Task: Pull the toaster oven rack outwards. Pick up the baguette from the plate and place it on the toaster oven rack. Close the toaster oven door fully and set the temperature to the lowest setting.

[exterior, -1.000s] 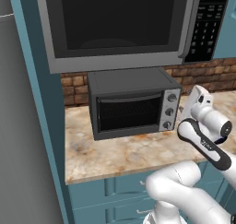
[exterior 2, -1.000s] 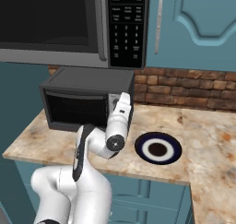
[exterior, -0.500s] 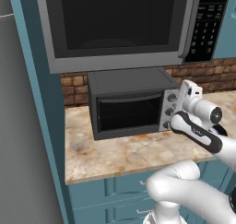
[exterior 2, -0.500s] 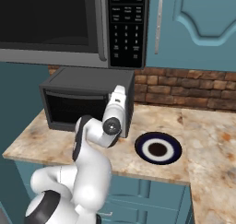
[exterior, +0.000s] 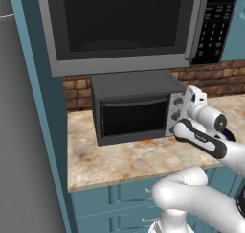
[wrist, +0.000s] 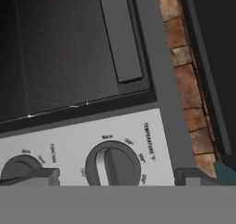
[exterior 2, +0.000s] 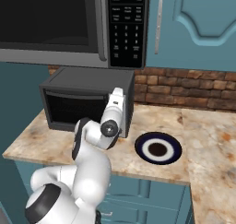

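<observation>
My pincer [wrist: 113, 174] is wide open and holds nothing, just before the temperature knob [wrist: 114, 164] of the oven [exterior: 136, 107]. The oven stands on the surface [exterior: 124, 160], door [exterior: 135, 116] shut.

The white arm rose from its base, bent sharply at a dark-jointed elbow and reached forward and up, the wrist angled away from the cameras. The gripper [wrist: 117, 174] stood with its jaws spread wide, holding nothing, its two dark fingertips [wrist: 41, 176] showing far apart at the bottom of the hand view, which was rolled sideways.
</observation>
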